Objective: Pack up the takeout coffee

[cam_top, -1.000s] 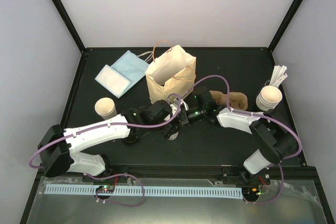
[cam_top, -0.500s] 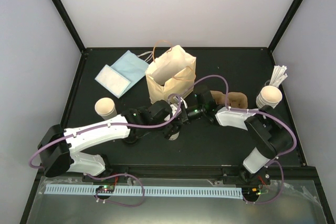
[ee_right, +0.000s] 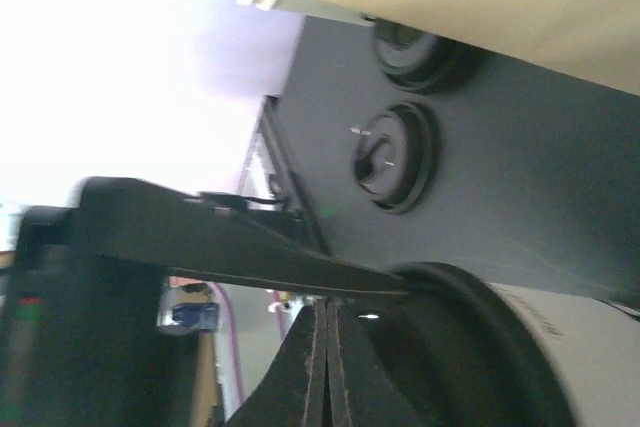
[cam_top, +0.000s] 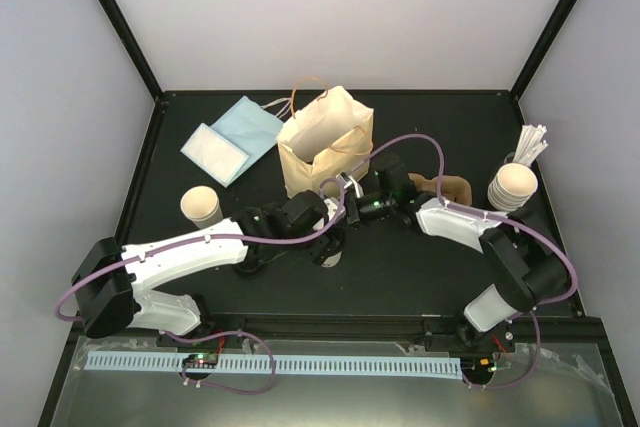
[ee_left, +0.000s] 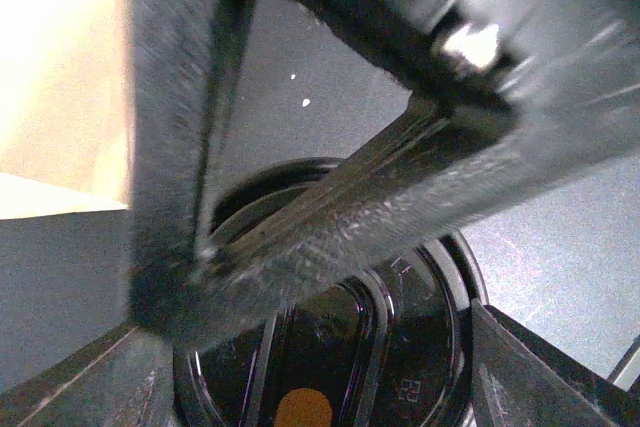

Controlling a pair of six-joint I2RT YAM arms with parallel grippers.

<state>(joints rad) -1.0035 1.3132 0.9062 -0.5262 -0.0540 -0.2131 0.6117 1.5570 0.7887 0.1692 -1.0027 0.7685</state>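
Takeout coffee (ee_right: 570,347): round, perhaps plastic lid (ee_left: 400,347).

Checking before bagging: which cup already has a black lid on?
The centre cup just before the paper bag: it wears a black lid. The lone left cup is open-topped; the right stack has white sticks behind it.

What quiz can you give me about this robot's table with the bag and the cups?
1. True or false: the paper bag stands upright.
2. The white sticks are on the robot's: A left; B right; C middle.
3. Fill in: the right end effector has its jaws ____.
Key: 1 true; 2 B; 3 shut.
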